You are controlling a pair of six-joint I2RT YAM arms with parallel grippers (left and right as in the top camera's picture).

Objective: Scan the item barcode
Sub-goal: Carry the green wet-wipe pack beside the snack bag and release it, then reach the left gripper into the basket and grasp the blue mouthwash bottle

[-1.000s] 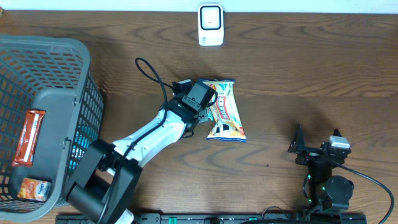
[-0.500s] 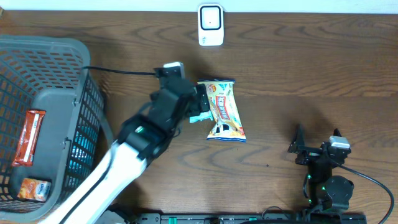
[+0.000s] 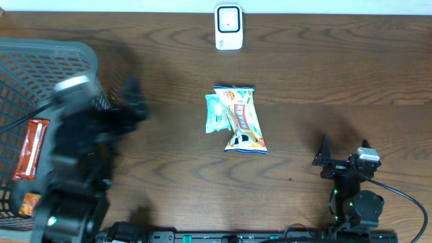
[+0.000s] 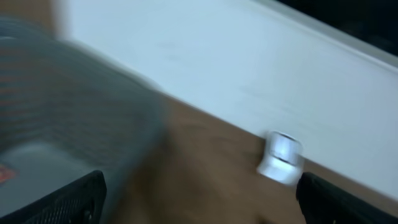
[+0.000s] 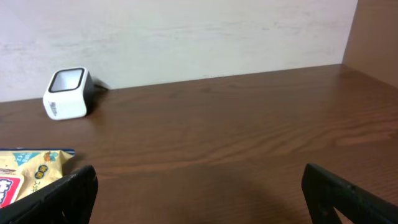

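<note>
**Both grippers empty; snack lies short of the scanner**

Nearest, at the lower right of the overhead frame, the right arm sits folded low over its own base. The right gripper [image 5: 205, 196] is spread wide, with only bare table [image 5: 249, 143] between its fingers. It looks parked clear of the working space.

At the lower left, the left arm [image 3: 74, 155] is a dark blur above the rim of the grey basket [image 3: 40, 74], so its joints cannot be read. Its wrist camera looks across the wood toward the wall. The left gripper [image 4: 202, 199] is likewise splayed, its fingertips at the bottom corners of that view with nothing clasped.

Inside the basket, at the left edge, lie an orange-red packet [image 3: 30, 145] and a smaller orange one [image 3: 37, 202].

In the middle of the frame the yellow snack bag [image 3: 244, 121] lies flat and free of both arms. A pale teal packet [image 3: 214, 113] touches its left side. Its place between the arms and the reader puts it, I judge, within reach of either arm. Whether its barcode faces up is too small to tell.

Farthest, at top centre, the white scanner [image 3: 229, 27] stands by the wall with its window toward the table, so an item held before it would be read. The bag is well apart from it, so I judge that the scan is not yet done and that a pickup comes first.
</note>
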